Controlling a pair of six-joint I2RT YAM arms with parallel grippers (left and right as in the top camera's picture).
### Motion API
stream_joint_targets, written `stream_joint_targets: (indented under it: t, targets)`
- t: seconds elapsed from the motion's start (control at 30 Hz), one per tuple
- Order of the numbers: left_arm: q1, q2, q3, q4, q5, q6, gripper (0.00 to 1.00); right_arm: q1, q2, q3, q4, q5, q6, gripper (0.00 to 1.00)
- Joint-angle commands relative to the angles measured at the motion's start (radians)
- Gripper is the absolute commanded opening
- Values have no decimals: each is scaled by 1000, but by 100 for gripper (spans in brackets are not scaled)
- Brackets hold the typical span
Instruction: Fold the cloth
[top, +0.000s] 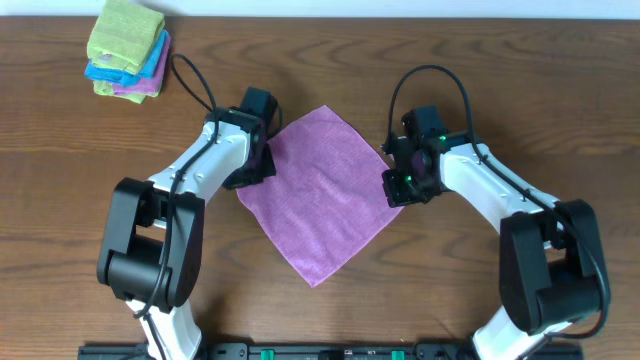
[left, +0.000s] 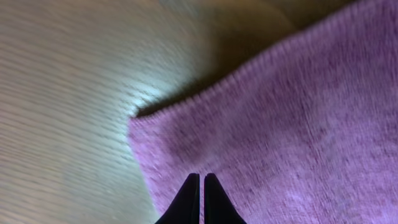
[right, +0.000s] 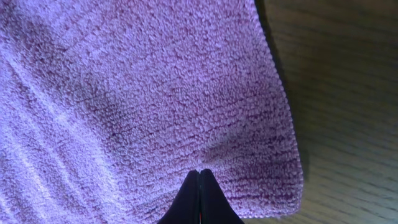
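Note:
The lilac cloth (top: 320, 195) lies spread open on the wooden table, turned like a diamond. My left gripper (top: 258, 165) is at its left corner. In the left wrist view its fingertips (left: 201, 177) are shut and empty over the cloth (left: 292, 124) just inside that corner, and the cloth's edge casts a shadow on the wood. My right gripper (top: 398, 188) is at the cloth's right corner. In the right wrist view its fingertips (right: 199, 173) are shut and empty over the cloth (right: 143, 93) near the corner edge, with small creases round the tips.
A stack of folded cloths (top: 127, 50), green on top with blue and pink below, sits at the far left back of the table. Black cables loop from both arms over the table behind the cloth.

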Motion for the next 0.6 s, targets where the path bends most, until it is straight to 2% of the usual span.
stream_joint_targets:
  t: [0.0,0.4,0.57]
  targets:
    - [2,8,-1,11,-100,-19,6,10,2,-8,3,-8,-18,2]
    - [2,90,-6,63,-98,-19,6,63,2,-8,2,-3,-19,2]
    - [3,110,-7,94,-99,-19,6,63,2,-8,2,69,-18,1]
